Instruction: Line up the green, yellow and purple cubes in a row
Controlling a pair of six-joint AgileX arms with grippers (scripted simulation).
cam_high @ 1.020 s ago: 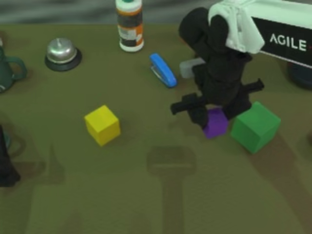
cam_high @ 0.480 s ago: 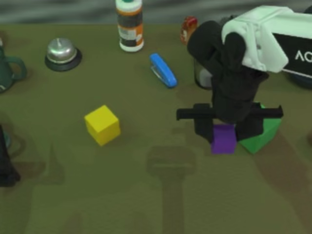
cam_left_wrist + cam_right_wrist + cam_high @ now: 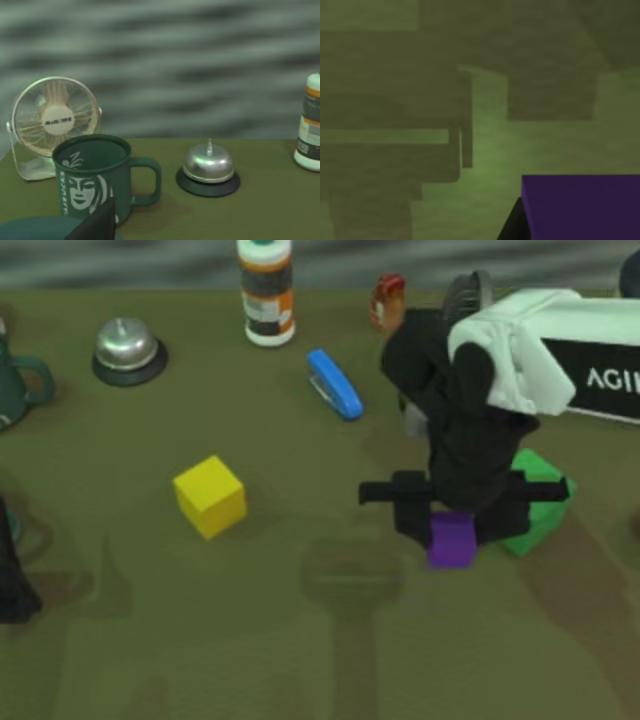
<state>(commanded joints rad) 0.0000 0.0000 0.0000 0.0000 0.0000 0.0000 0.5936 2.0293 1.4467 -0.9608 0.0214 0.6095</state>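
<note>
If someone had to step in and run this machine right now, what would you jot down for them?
Right gripper: shut on the purple cube, held just left of the green cube on the table's right side. I cannot tell whether the purple cube is lifted or touching the cloth.
Left arm: parked at the table's left edge, near the green mug; one of its fingers is visible.
Yellow cube: alone, left of centre, untouched.
Done: purple cube grasped.
Left: set the purple cube down, then bring all three cubes into one row. The yellow one sits far from the other two, so it probably has to be moved as well.
</note>
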